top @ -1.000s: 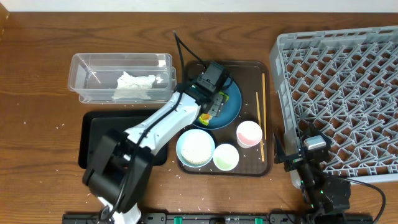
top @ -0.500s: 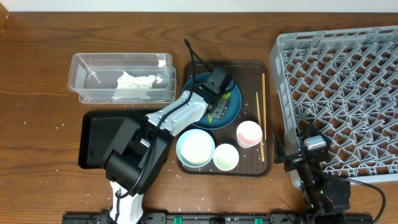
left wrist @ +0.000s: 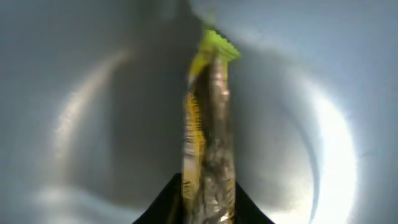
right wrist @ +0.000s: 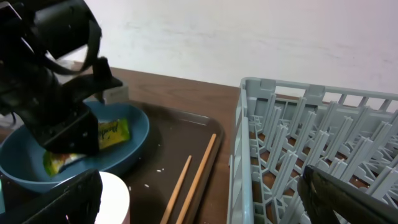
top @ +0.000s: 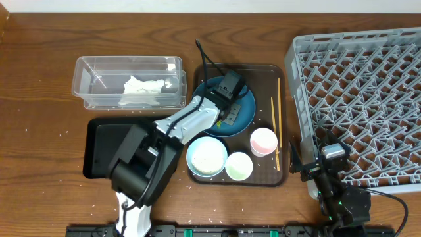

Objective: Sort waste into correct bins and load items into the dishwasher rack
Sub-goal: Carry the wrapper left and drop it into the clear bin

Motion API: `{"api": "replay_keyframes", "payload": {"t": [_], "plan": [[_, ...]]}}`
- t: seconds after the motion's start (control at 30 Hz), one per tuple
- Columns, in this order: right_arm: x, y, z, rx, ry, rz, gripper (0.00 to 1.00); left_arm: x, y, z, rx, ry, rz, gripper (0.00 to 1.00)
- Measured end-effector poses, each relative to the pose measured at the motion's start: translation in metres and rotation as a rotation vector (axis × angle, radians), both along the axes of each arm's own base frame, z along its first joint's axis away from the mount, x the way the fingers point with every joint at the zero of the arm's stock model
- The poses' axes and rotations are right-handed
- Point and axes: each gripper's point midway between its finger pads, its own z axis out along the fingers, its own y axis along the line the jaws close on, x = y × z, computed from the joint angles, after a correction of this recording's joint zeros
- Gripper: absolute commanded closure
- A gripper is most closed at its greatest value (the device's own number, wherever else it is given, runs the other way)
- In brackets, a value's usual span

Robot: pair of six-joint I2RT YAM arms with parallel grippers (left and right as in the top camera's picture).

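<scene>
- Pinching the snack wrapper (left wrist: 208, 124): left gripper (left wrist: 208, 208) closed on it, low over the blue plate (top: 248, 105).
- Wrapper squeezed edge-on between the fingertips, its long axis running straight ahead of the gripper, away from the wrist.
- Gripped near the middle, with one end projecting forward; whether it touches the plate cannot be told.
- Clear tub (top: 92, 69), holding the tissue (top: 143, 87), and black tub (top: 99, 145) both lying to one side of the gripper, away from the rack (top: 368, 99); clear tub just beside the plate.
- Judged next: a lift over the plate rim, then a sideways carry to a tub, a short reach for this arm.
- Right gripper (top: 299, 166) wide open and empty, beside the rack, with the chopsticks (right wrist: 193, 177) ahead of it and the tubs well apart.
</scene>
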Motion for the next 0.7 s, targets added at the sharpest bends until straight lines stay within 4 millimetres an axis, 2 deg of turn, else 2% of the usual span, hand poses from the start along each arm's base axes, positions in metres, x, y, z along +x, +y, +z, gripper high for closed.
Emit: {"api": "replay_keyframes", "payload": {"t": [0.1,0.2,0.27,0.33,0.4,0.47,0.53,0.7], "plan": [[0.0,0.0,0.0,0.0,0.0,0.0,0.01,0.005,-0.003,0.033,-0.041,-0.061,0.005,0.92],[0.0,0.0,0.0,0.0,0.0,0.0,0.01,0.014,0.003,0.092,-0.088,-0.192,0.041,0.93],[0.0,0.0,0.0,0.0,0.0,0.0,0.01,0.021,0.017,0.138,-0.121,-0.3,0.09,0.93],[0.0,0.0,0.0,0.0,0.0,0.0,0.01,0.026,0.036,0.173,-0.143,-0.381,0.145,0.93],[0.0,0.0,0.0,0.0,0.0,0.0,0.01,0.033,0.059,0.196,-0.152,-0.441,0.207,0.94],[0.0,0.0,0.0,0.0,0.0,0.0,0.01,0.042,0.087,0.211,-0.147,-0.483,0.278,0.92],[0.0,0.0,0.0,0.0,0.0,0.0,0.01,0.052,0.115,0.215,-0.137,-0.506,0.348,0.9],[0.0,0.0,0.0,0.0,0.0,0.0,0.01,0.078,0.196,0.206,-0.148,-0.515,0.623,0.85]]}}
